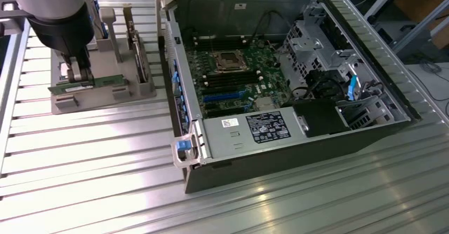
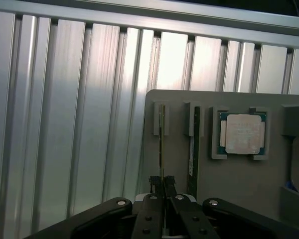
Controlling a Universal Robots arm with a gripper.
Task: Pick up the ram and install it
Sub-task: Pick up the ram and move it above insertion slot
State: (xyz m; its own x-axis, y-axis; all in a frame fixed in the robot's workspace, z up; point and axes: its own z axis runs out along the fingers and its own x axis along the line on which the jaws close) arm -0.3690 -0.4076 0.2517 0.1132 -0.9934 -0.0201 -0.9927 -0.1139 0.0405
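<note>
Two rams stand on edge side by side in a grey holder (image 2: 239,184). My gripper (image 2: 162,183) has its black fingers (image 2: 153,185) pressed against both faces of one ram (image 2: 161,144), a thin green stick, near its middle. The second ram (image 2: 194,149) stands untouched in the neighbouring slot. In the exterior view the gripper (image 1: 79,79) reaches straight down onto the green ram (image 1: 105,80) in the holder (image 1: 70,105) at the exterior view's left. The held ram's end still lies in its slot.
A square silver processor (image 2: 241,133) lies in the holder beside the rams, and an upright expansion card (image 1: 140,55) stands behind them. The open computer case (image 1: 365,139) lies to the exterior view's right, its motherboard's memory slots (image 1: 228,79) exposed. Ribbed aluminium table (image 1: 105,181) surrounds everything.
</note>
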